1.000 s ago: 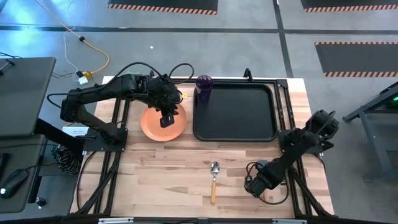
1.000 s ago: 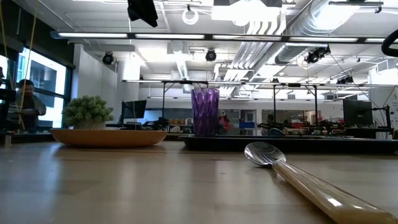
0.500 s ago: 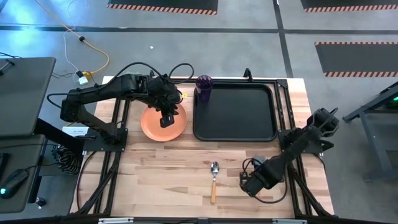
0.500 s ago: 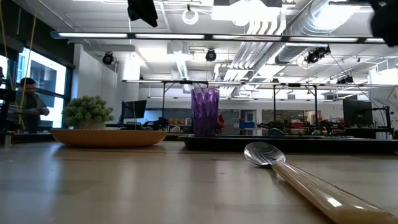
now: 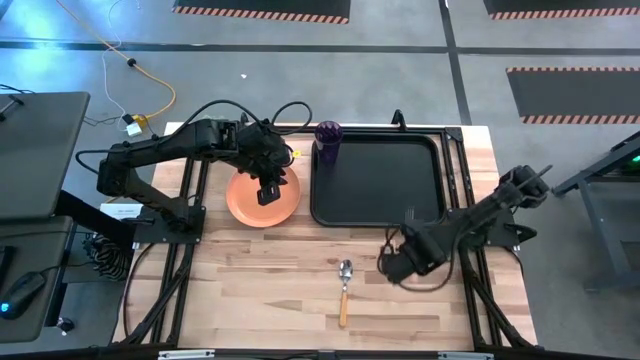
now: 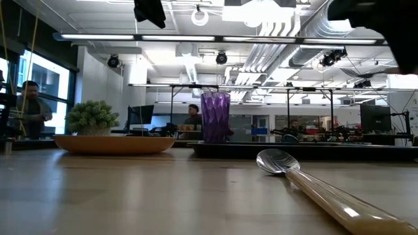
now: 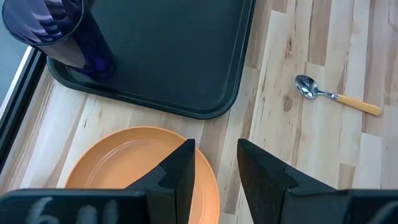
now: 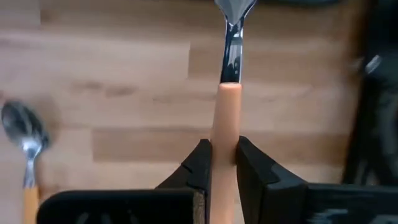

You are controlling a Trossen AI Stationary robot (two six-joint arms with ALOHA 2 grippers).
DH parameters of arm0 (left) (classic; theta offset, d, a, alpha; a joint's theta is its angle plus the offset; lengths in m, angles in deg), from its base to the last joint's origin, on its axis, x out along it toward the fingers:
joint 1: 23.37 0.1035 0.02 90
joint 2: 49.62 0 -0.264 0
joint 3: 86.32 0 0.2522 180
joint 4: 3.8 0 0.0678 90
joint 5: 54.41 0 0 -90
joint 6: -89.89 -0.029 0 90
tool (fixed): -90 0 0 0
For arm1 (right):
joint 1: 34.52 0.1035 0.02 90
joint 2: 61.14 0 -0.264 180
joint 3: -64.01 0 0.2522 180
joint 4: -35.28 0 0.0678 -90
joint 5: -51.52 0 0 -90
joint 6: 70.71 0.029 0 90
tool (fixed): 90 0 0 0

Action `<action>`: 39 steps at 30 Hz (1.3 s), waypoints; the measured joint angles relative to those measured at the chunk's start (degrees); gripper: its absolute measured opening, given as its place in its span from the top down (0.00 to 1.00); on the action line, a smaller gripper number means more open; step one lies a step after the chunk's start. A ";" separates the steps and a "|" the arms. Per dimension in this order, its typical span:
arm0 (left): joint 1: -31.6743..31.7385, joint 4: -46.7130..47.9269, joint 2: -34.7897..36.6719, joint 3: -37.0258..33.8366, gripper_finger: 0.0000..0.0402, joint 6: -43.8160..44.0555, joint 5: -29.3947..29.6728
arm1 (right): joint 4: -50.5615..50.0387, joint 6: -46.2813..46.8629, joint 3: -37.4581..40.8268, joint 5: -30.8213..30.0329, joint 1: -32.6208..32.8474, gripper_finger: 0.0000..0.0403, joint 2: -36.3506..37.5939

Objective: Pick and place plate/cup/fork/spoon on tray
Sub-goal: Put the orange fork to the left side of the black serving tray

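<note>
The orange plate (image 5: 262, 200) rests flat on the table, left of the black tray (image 5: 378, 205). The purple cup (image 5: 328, 138) stands upright in the tray's far left corner. The spoon (image 5: 344, 284) lies on the table in front of the tray. My left gripper (image 7: 217, 165) hangs open over the plate (image 7: 130, 162), touching nothing. My right gripper (image 5: 392, 262) is near the tray's near right corner, right of the spoon, shut on the fork (image 8: 227, 81). My right gripper pinches the fork's orange-pink handle (image 8: 225, 134) between its two fingers. The handle runs along the fingers and sticks out past their tips, its metal neck and tines farthest from the gripper. The fork is lifted clear of the table.
A green plant ball (image 6: 91, 116) shows behind the plate in the low view. Bare wood lies around the spoon (image 8: 25, 140) and along the table's near edge. People show in the room beyond the table.
My right gripper has carried the fork from the table's near right area toward the far edge and a little left. It now sits close to the tray's near right corner, and the arm has swung so that it points toward the table's left.
</note>
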 joint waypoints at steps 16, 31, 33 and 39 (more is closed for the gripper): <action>0.00 0.00 0.00 0.00 0.72 0.09 0.00 | -5.54 -23.41 8.57 -10.25 -25.15 0.93 15.92; 0.07 -0.05 -0.02 0.00 0.72 -1.47 0.03 | 19.90 -45.14 33.74 -3.19 -49.20 0.94 25.00; 0.07 -0.11 -0.02 0.00 0.72 -1.53 0.47 | 21.36 -47.30 34.45 -2.97 -51.41 0.94 24.51; 0.37 -0.16 -0.02 0.00 0.72 -1.57 4.88 | 23.20 -55.66 33.44 -3.40 -57.96 0.94 22.59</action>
